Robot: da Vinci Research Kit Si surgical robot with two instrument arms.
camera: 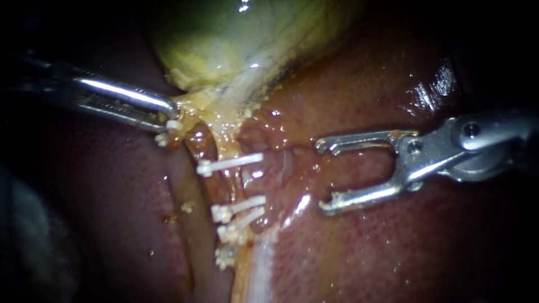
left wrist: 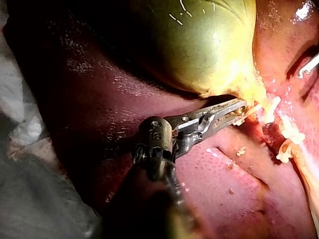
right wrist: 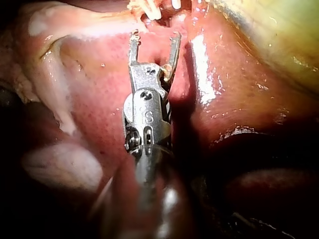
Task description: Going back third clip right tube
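The yellow-green gallbladder (camera: 236, 39) lies at the top over the red liver (camera: 393, 247). Below its neck a tube (camera: 236, 185) runs down and carries three white clips: one (camera: 230, 164) higher up, two (camera: 238, 207) close together lower down. My right instrument (camera: 324, 177) comes in from the right with its jaws open and empty, just right of the clipped tube. My left instrument (camera: 168, 120) comes in from the left, its jaws shut on tissue at the gallbladder's neck (left wrist: 246, 102). In the right wrist view the open jaws (right wrist: 153, 40) point at the clips (right wrist: 152, 10).
Another paler tube (camera: 188, 224) runs down to the right of the clipped one. Yellowish fat crumbs (camera: 224, 255) cling below the lowest clip. Glistening liver surface surrounds everything. Pale gauze-like material (left wrist: 30, 139) lies beside the liver in the left wrist view.
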